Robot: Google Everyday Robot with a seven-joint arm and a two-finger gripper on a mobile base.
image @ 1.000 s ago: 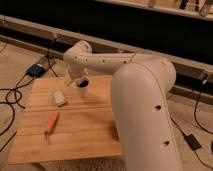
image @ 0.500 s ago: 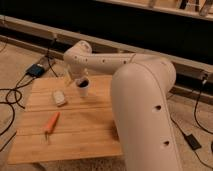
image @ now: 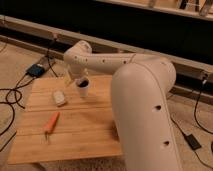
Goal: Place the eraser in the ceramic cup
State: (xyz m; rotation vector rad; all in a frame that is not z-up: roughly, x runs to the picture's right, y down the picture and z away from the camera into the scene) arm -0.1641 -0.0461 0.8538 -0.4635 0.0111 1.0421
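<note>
White arm [image: 145,95] fills the right foreground, big elbow segment close to camera, forearm reaching left and back over the wooden table [image: 75,135]. Wrist bends down at the table's far edge. Gripper [image: 71,79] hangs low there, just above the tabletop.

Wooden slatted table [image: 95,127] — eraser [image: 59,97], ceramic cup [image: 83,88], orange-handled tool [image: 51,123] on it, gripper [image: 71,79] above far edge

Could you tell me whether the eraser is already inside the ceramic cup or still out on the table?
Out. The eraser lies flat on the table, left of the ceramic cup; the gripper is by the cup's rim.
</note>
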